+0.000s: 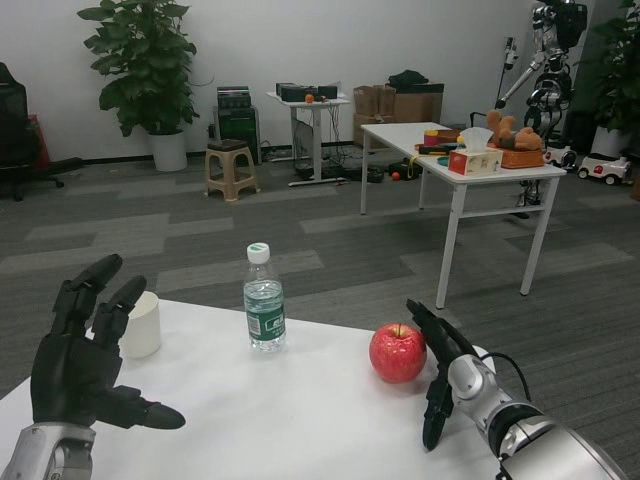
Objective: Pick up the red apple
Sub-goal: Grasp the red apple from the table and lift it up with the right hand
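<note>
You had the white table (300, 420) carrying your left hand (85, 350) spread and empty near its left edge, your right hand (440, 365) open, holding nothing, just beside the red apple (397, 352) near the far edge

A red apple (398, 352) is seen on the white table (300, 420), right of centre and towards the far edge. It is set upright, with a short stem pointing up from a shallow dimple at the top. The skin is glossy and deep red, with faint lighter speckling and a small highlight. It is rested on its base, not lifted.
</note>
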